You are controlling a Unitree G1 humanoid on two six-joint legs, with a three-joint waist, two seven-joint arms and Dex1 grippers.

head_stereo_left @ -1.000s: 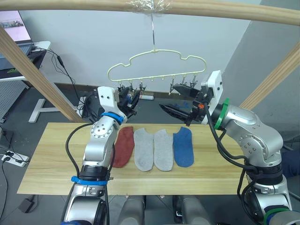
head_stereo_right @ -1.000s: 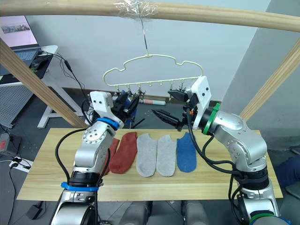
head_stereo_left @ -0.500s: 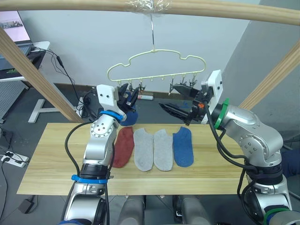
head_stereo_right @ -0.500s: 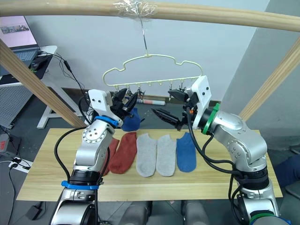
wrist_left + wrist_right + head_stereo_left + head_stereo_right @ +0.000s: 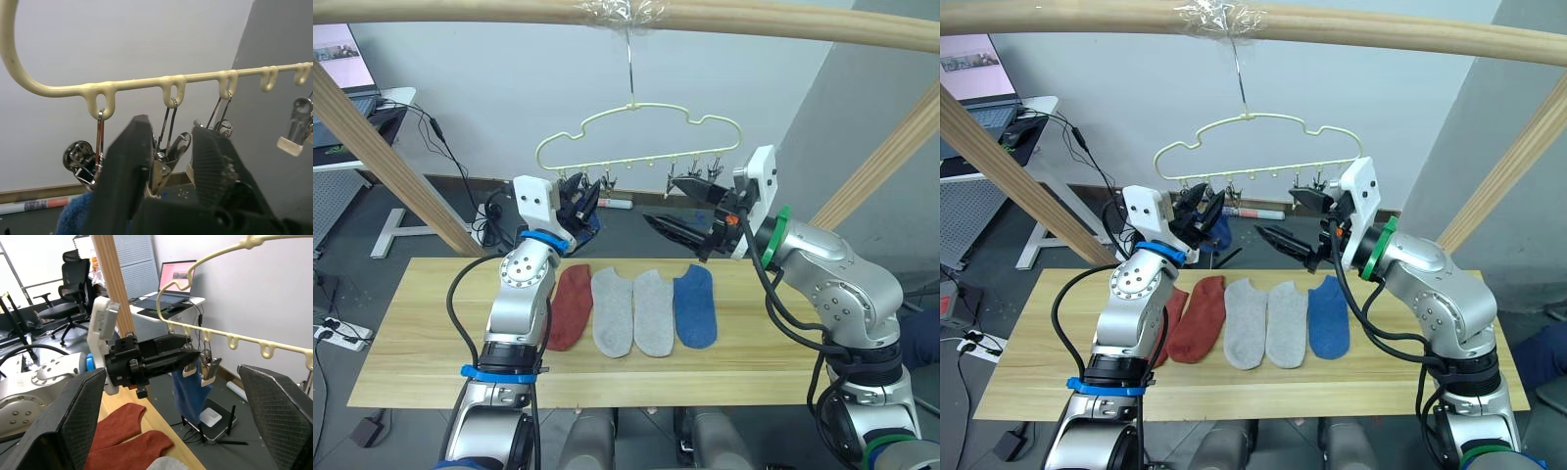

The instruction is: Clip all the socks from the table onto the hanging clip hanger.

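Upper centre, our left gripper (image 5: pixel 168 161) pinches a metal clip (image 5: pixel 164 164) of the wavy wire clip hanger (image 5: pixel 641 137) beside a hanging blue knit sock (image 5: pixel 190 389); right gripper (image 5: pixel 680 206) gapes; five soft socks (image 5: pixel 634 308) lie on the plank table (image 5: pixel 411 343).

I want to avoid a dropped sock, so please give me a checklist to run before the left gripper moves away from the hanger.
1. The blue sock hangs below a clip on the hanger: ok.
2. The clip holds that sock by itself: cannot tell, because the left gripper is at this clip.
3. The right gripper is open, empty and apart from the hanger: ok.
4. The hanger's hook sits on the wooden pole: ok.
5. A free clip is ready for the next sock: ok.
6. The other socks lie flat in a row on the table: ok.
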